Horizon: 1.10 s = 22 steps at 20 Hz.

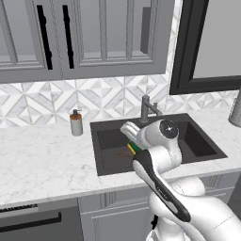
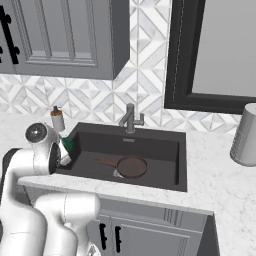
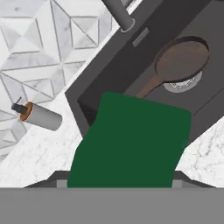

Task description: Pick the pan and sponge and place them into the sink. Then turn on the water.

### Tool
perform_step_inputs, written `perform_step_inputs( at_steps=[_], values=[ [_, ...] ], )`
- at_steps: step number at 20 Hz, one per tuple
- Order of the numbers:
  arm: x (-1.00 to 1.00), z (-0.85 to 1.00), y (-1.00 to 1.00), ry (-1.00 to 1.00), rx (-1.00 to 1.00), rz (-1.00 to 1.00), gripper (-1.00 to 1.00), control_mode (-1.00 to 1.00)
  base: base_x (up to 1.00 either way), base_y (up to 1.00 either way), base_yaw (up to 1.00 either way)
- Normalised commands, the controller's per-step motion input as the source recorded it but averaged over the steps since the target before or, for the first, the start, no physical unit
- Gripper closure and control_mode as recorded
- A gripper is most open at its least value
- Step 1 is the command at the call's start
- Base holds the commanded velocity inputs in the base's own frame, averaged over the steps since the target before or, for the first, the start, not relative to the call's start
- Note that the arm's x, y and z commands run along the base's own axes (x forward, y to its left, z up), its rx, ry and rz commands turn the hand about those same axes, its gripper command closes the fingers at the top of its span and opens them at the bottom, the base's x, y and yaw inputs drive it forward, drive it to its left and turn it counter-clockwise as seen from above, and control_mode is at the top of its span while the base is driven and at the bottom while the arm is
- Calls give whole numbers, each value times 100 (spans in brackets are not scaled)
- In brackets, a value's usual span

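Note:
My gripper (image 1: 132, 146) is shut on the sponge (image 3: 131, 144), a small green block with a yellow underside (image 1: 134, 148). It hangs over the left end of the sink (image 2: 165, 150), just inside the front left corner, with the sponge (image 2: 67, 145) above the basin floor. The pan (image 2: 131, 166) lies flat on the sink floor near the drain, its long handle pointing left. In the hand view the pan (image 3: 183, 59) sits beyond the sponge, over the metal drain. My fingertips show on either side of the sponge there. No water runs from the faucet (image 2: 130, 119).
A soap dispenser (image 1: 76, 123) with a brown pump stands on the marble counter left of the sink. A grey canister (image 2: 246, 136) stands on the counter at the far right. Wall cabinets hang above, and a dark-framed window is behind the sink.

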Motion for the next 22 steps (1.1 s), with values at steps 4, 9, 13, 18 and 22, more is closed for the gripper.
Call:
perform_step_inputs(
  at_steps=[4, 9, 13, 18, 22],
  values=[
    [14, 2, -45, 20, 4, -40, 100, -100, 0, 0, 0],
    [46, 0, -11, 33, 0, -29, 100, -100, 0, 0, 0],
    [40, 0, -24, 31, 0, -11, 100, -100, 0, 0, 0],
    [60, -6, -7, 20, -2, -7, 100, -100, 0, 0, 0],
    [75, -30, 0, 21, -10, -5, 100, -100, 0, 0, 0]
  ],
)
